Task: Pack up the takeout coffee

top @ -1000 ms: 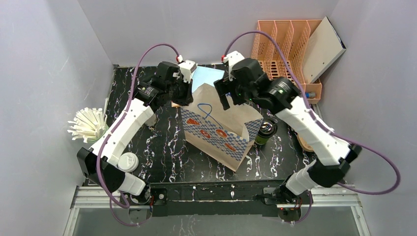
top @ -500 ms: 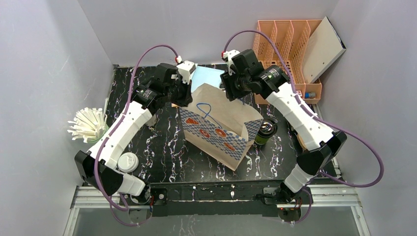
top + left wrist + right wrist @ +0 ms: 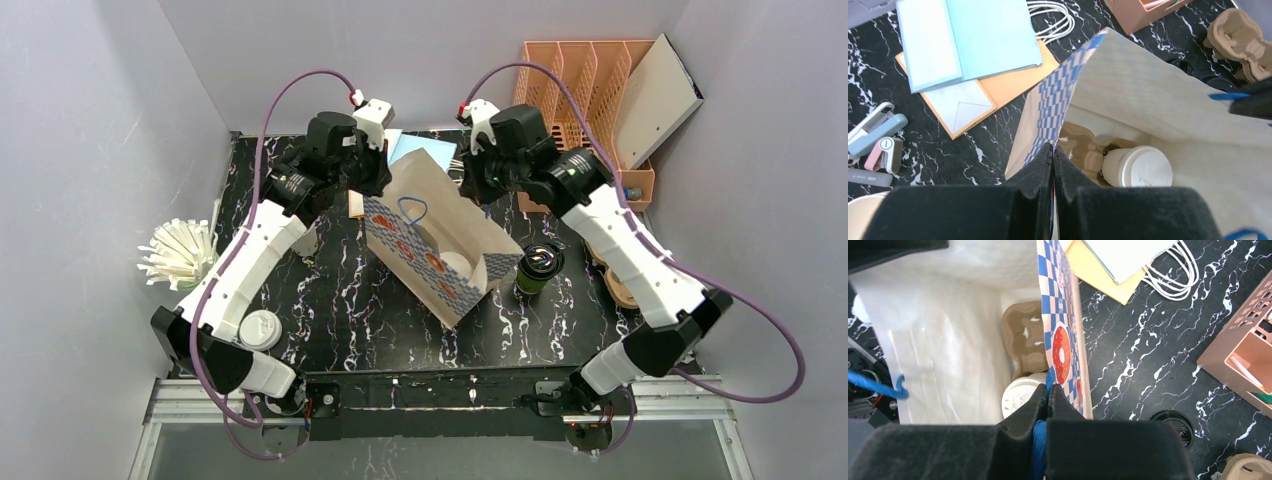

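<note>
Takeout coffee [image 3: 537,268] beside paper bag [image 3: 402,242]; inside, white-lidded cup [image 3: 1140,172] and cardboard carrier [image 3: 1082,148]

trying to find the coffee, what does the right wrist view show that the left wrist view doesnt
Only right wrist: the donut print on the outside of the paper bag, and what looks like the takeout coffee, a black lid seen from above, on the table beside the bag; the left wrist shows only dark shapes there. Only left wrist: the staplers. Both: the bag open, a white-lidded cup and a cardboard carrier inside it, the left gripper and right gripper each shut on its rim.
</note>
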You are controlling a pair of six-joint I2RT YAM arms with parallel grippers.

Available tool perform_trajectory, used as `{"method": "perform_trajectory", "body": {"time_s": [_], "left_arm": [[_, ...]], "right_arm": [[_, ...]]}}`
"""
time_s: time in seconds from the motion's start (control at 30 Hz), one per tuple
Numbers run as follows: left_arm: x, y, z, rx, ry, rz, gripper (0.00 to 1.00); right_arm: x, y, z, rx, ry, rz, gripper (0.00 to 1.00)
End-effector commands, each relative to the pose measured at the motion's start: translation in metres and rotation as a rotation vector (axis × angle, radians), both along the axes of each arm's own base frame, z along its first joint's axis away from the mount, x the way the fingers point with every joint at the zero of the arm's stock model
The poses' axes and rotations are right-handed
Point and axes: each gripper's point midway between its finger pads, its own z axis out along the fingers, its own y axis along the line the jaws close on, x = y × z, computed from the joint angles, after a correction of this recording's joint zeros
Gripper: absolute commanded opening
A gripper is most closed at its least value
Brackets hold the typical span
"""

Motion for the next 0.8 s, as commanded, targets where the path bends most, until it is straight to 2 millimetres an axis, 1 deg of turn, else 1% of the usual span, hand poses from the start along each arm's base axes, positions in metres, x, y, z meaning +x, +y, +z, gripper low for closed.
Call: {"method": "perform_trajectory", "body": {"time_s": [0.0,0.07,0.2,0.33,0.43,0.5,0.63,0.7,0.77], "left_arm": [[0.002,0.005,0.049,-0.059,-0.159,0.008,0.0],[0.001,0.008,0.058,-0.069,-0.204,0.014,0.0],[0.002,0.011,0.069,-0.082,-0.264,0.025,0.0],[0.005,0.008,0.085,-0.118,-0.305,0.023,0.0],[0.005,0.005,0.092,-0.142,-0.317,0.018,0.0],[0.003,0.003,0.092,-0.152,-0.315,0.008,0.0],[0.002,0.001,0.088,-0.159,-0.306,0.002,0.0],[0.002,0.002,0.085,-0.158,-0.3,0.006,0.0],[0.001,0.002,0.081,-0.155,-0.288,0.008,0.0]], "right_arm": [[-0.015,0.002,0.041,0.125,-0.114,0.059,0.01],[-0.021,0.0,0.045,0.148,-0.127,0.077,0.01],[-0.031,-0.008,0.053,0.197,-0.166,0.061,0.01],[-0.044,-0.007,0.048,0.211,-0.182,0.13,0.01],[-0.05,-0.008,0.045,0.228,-0.209,0.162,0.01],[-0.053,-0.009,0.046,0.238,-0.225,0.171,0.01],[-0.055,-0.009,0.039,0.225,-0.212,0.186,0.01],[-0.055,-0.009,0.038,0.219,-0.211,0.183,0.01],[-0.05,-0.011,0.04,0.213,-0.22,0.159,0.01]]}}
